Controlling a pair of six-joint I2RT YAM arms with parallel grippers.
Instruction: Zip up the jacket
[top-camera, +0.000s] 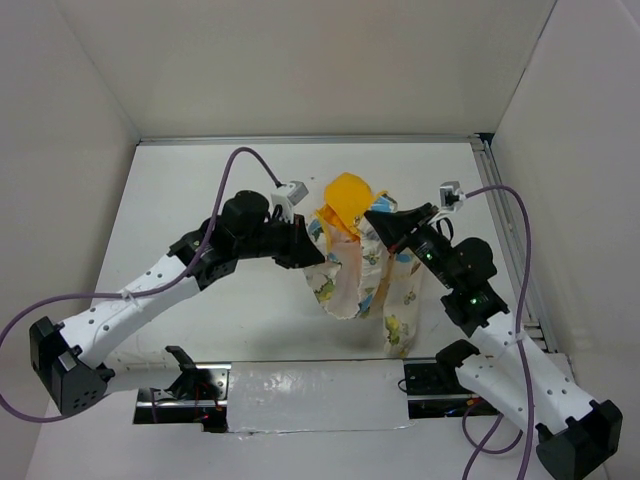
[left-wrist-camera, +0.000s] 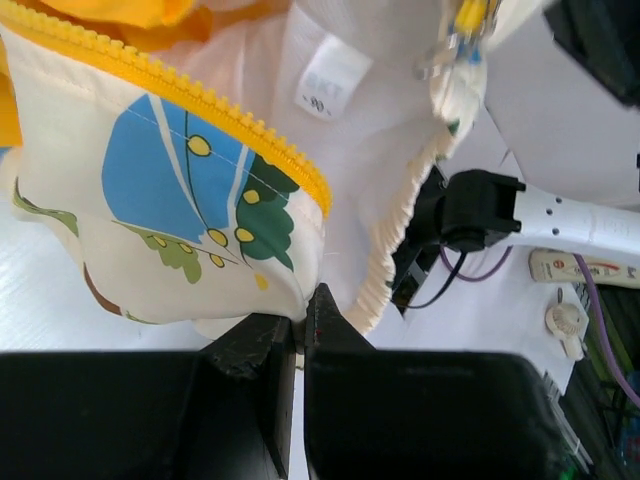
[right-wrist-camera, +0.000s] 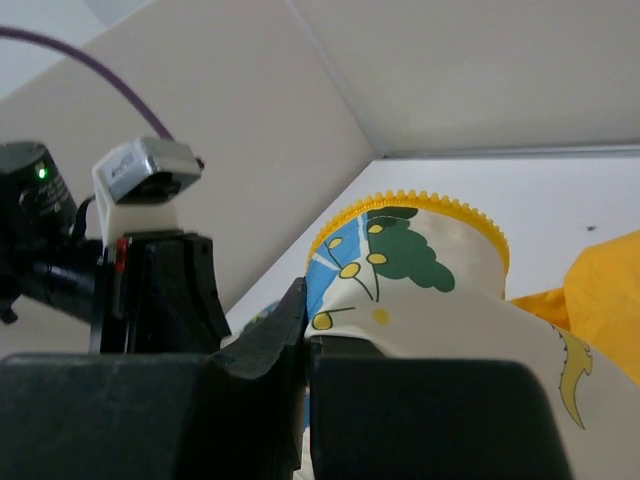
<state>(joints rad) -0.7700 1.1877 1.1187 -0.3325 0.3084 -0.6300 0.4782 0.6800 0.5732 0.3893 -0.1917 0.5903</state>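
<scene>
hanging over the table (top-camera: 200, 190), the jacket (top-camera: 350, 275) is pinched at its 9 o'clock by the left gripper (left-wrist-camera: 300, 325) and at 3 o'clock by the right gripper (right-wrist-camera: 305, 340), both clamped on cloth beside the yellow zipper teeth (left-wrist-camera: 230, 115), likely to align the front edges.

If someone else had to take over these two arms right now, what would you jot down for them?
Left claw: shut, pinching the jacket beside the yellow zipper teeth.
Right claw: shut on a printed edge beside the yellow zipper teeth.
Jacket: held up between the two arms over the table.
Done: both claws have a grip.
Left: the front is open, its inside label showing; zipping is not yet done.
</scene>
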